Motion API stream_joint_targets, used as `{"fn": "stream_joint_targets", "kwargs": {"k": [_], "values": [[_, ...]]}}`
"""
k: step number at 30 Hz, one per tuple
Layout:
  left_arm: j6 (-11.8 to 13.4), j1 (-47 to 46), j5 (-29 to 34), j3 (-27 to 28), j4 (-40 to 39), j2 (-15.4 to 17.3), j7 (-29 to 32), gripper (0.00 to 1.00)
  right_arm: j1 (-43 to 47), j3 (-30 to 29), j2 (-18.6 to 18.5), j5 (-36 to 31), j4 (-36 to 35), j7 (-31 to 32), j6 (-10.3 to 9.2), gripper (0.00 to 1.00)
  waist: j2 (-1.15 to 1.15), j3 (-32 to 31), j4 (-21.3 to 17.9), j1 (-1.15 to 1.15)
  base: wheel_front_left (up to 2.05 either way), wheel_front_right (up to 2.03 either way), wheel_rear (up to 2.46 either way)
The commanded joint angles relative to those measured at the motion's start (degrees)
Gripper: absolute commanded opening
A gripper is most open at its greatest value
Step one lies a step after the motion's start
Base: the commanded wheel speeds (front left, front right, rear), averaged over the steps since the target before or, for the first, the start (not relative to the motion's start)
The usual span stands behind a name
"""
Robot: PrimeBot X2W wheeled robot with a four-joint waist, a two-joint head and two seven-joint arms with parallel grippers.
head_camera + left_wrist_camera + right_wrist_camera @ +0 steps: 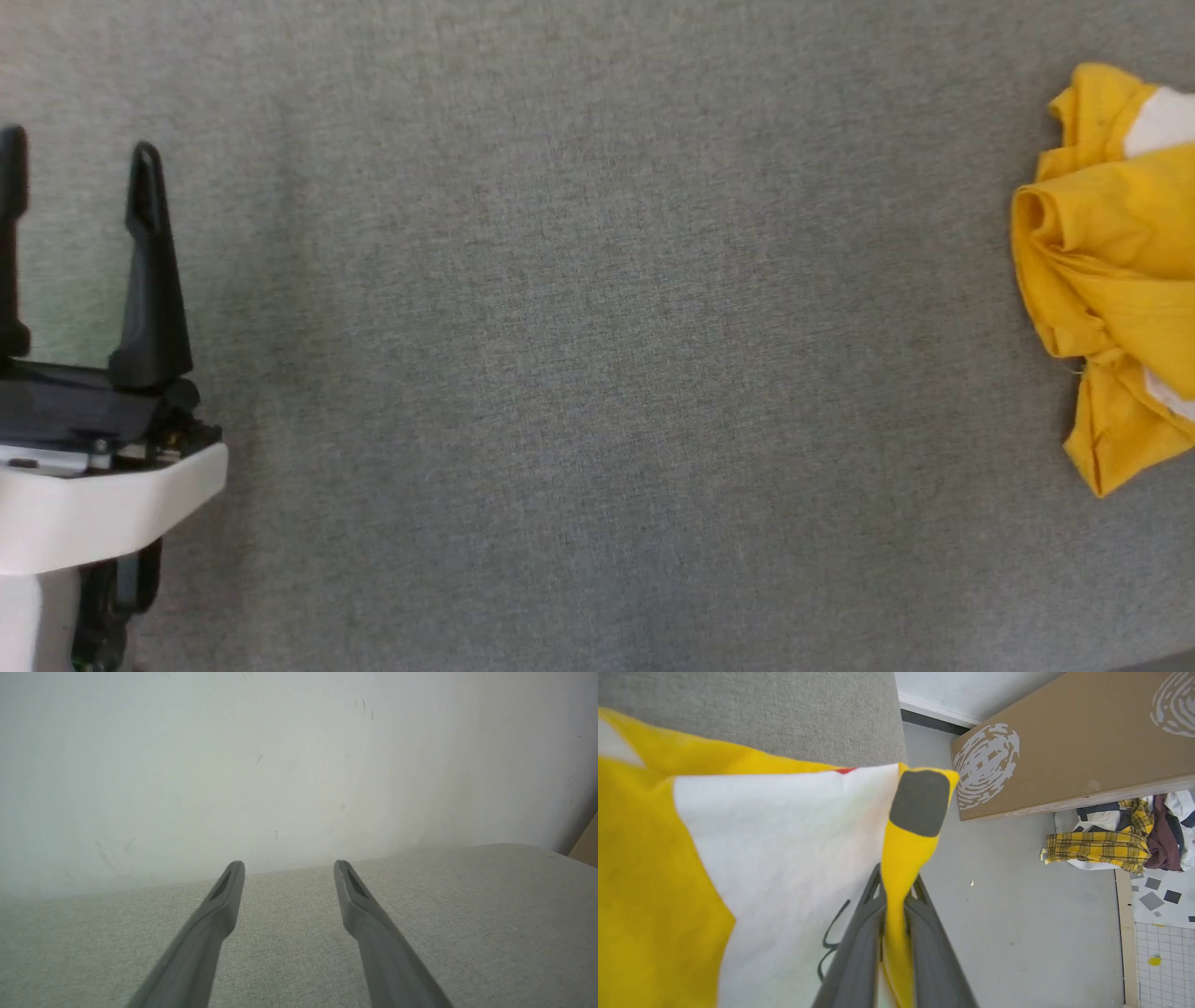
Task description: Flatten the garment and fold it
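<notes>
- Garment (1111,271), bunched yellow cloth with white patches, sits at three o'clock on the grey table (597,373) in the head view.
- Right gripper (897,889) has its fingers pinched tight on a yellow fold of the cloth.
- Left gripper (79,149), at nine o'clock, stands spread wide, holding nothing.
</notes>
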Motion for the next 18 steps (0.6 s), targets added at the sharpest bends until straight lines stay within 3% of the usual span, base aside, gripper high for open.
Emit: {"fn": "stream_joint_targets", "kwargs": {"k": [1,2,3,13,18], "values": [[-0.7,-1.3,0.8,0.5,-0.5,0.4,-0.6,1.0,-1.6,-0.3,1.0,-0.9,1.0,-1.1,-0.06,0.42,0.0,2.7,-0.5,-0.01,0.0,0.0,0.0],[-0.9,-1.3,1.2,0.4,-0.5,0.5,-0.7,1.0,-2.0,-0.3,1.3,-1.2,1.6,-1.6,-0.06,0.8,0.0,2.9,-0.5,-0.01,0.0,0.0,0.0],[-1.0,-1.3,1.5,0.4,-0.5,0.5,-0.8,1.0,-2.2,-0.3,1.6,-1.4,2.1,-1.9,-0.06,1.0,0.0,3.0,-0.5,-0.01,0.0,0.0,0.0],[-2.0,-1.5,1.7,-0.1,0.9,-2.1,-1.3,1.0,-2.1,-2.8,2.7,-1.0,4.2,-5.8,-0.06,1.0,0.0,-0.8,0.2,-0.01,0.0,0.0,0.0],[-2.5,-0.7,0.5,-0.8,3.5,-5.6,-1.4,1.0,0.7,-5.4,4.9,1.3,2.2,-10.2,-0.06,1.0,0.0,-5.4,2.0,-0.01,0.0,0.0,0.0]]}}
